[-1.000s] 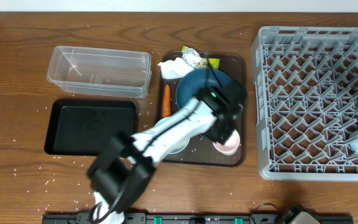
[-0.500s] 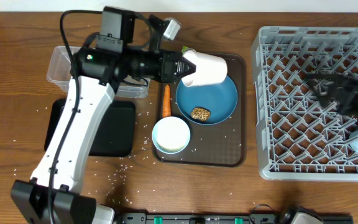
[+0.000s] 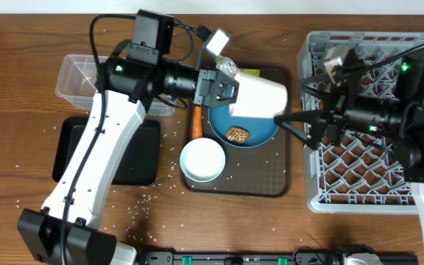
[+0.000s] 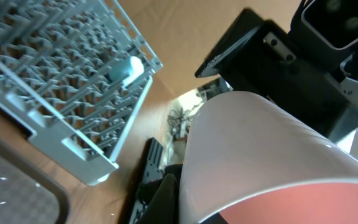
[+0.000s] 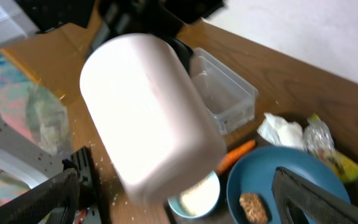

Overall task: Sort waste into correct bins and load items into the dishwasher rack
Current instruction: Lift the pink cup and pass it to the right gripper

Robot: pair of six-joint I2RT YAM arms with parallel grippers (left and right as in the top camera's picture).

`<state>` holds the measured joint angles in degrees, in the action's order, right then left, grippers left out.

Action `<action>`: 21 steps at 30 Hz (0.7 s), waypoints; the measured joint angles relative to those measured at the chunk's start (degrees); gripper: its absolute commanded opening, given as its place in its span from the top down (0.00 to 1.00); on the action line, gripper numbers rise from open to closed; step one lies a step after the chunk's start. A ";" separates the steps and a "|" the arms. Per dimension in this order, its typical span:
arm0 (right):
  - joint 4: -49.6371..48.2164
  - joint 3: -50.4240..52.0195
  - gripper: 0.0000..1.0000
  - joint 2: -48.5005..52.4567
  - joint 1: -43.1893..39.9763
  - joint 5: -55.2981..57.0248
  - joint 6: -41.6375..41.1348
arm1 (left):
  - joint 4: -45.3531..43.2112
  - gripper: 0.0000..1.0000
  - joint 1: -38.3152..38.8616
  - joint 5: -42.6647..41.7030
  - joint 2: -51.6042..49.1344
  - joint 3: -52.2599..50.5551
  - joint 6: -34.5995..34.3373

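Cup (image 3: 260, 98): white outside, pink inside (interior seen only from the left wrist). Plate (image 3: 219, 129): dark blue, carrying a brown lump (image 3: 238, 134). Carrot (image 3: 196, 124): orange. Bowl (image 3: 203, 159): white. Tray (image 3: 271, 180): dark brown. Rack (image 3: 359, 188): grey lattice. Clear tub (image 3: 76, 73); black tub (image 3: 68, 158). Desk (image 3: 20, 73): brown wood, flecked with white rice grains (image 3: 144, 199).

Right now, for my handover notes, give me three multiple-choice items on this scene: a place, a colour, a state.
1. Where is the brown food lump? A on the blue plate; B in the clear tub; C in the rack.
2. What colour is the inside of the cup in the left fingers? A green; B pink; C black.
3. The right fingers are: A spread open; B shut on the bowl; C shut on the carrot.
Key: A, it lies near the plate's edge; B, the left wrist view shows pink; A, they stand wide apart near the cup.
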<state>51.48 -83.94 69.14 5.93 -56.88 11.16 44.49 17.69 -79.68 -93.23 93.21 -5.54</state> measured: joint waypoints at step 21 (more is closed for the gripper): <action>-0.90 0.00 0.45 1.81 5.49 -2.01 1.40 | -4.59 0.46 1.18 -5.42 0.00 -0.02 0.24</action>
<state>50.59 -83.94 70.96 11.42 -58.89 12.56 39.90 18.87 -85.10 -93.23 93.19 -5.30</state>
